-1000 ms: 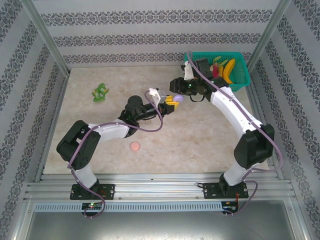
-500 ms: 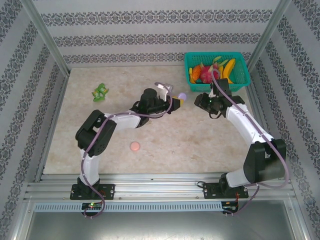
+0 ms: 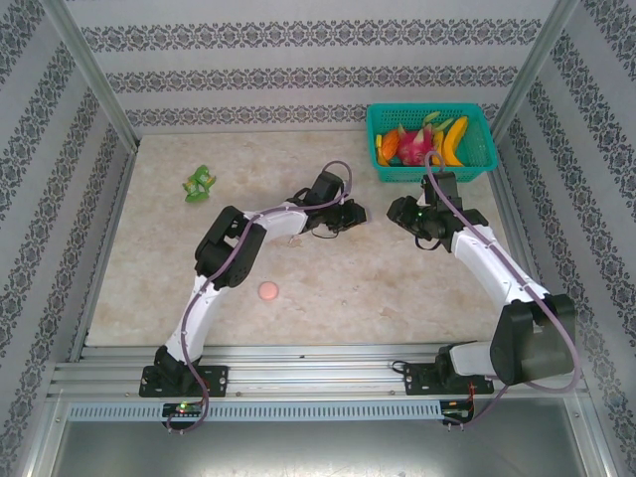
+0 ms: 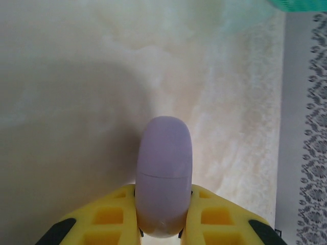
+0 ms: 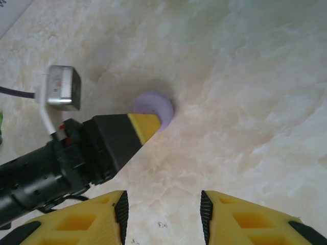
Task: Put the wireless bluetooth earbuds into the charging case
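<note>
A lilac round charging case (image 4: 163, 168) is held edge-on between the yellow fingers of my left gripper (image 4: 163, 212), and its lid seam is closed. From the right wrist view the same case (image 5: 157, 104) sits low over the marble tabletop behind the left fingertip (image 5: 145, 125). My left gripper (image 3: 348, 215) is at mid-table. My right gripper (image 3: 401, 211) hovers just to its right, open and empty, and its jaws (image 5: 163, 214) stand wide apart over bare marble. The earbuds are out of view.
A small pink round case (image 3: 267, 291) lies on the table toward the front left. A green object (image 3: 200, 183) sits at the back left. A teal basket (image 3: 374, 149) of toy fruit stands at the back right, close behind the right arm.
The right gripper let go of the lilac case, backed off to the right and opened. The left arm stretched out and carried the case to the right and lower, toward the tabletop.
</note>
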